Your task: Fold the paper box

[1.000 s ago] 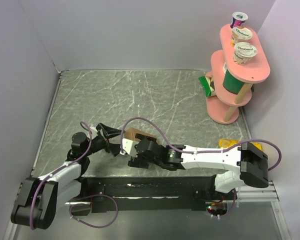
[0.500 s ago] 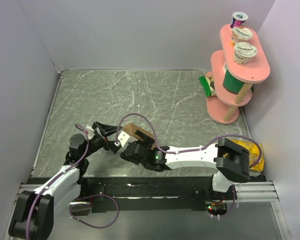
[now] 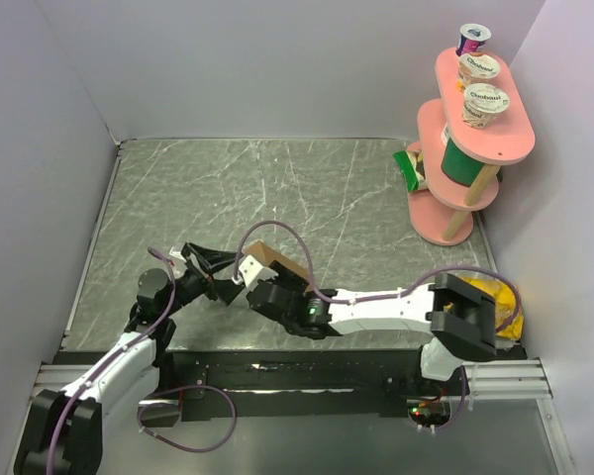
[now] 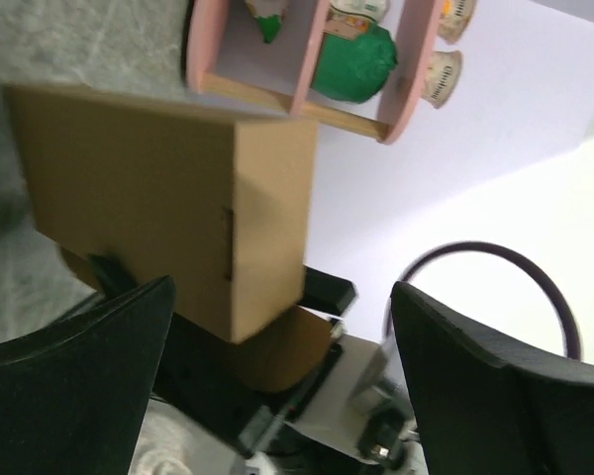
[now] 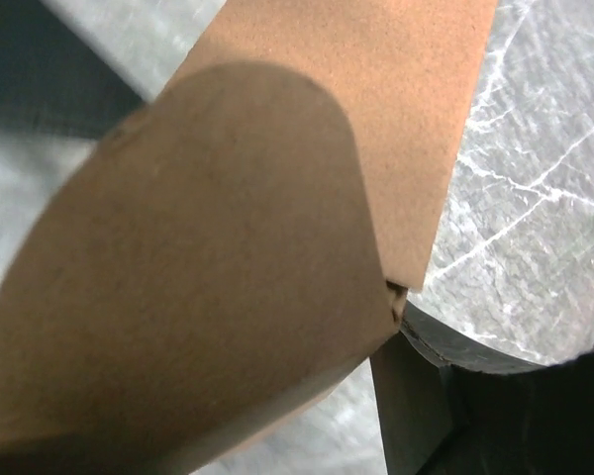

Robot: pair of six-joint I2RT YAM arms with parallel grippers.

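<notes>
Paper box [image 3: 277,263] stands partly folded at the near middle of the desk [image 3: 307,188], against the right jaws, whose grip I cannot tell, seemingly steadied there so the left jaws, spread wide just beside it, can take a side wall.

The upper and middle stretch of the grey table [image 3: 277,188] lies bare from the left wall across to the pink tiered stand [image 3: 472,148] in the upper right of the frame. A hand could pass freely there, hemmed in only by walls on three sides. Low in the centre, room is tight: the paper box [image 3: 275,263] sits crowded between the left hand [image 3: 216,275] and the right hand [image 3: 246,280], with both arms and a looping purple cable [image 3: 277,226] crossing the lower edge.
</notes>
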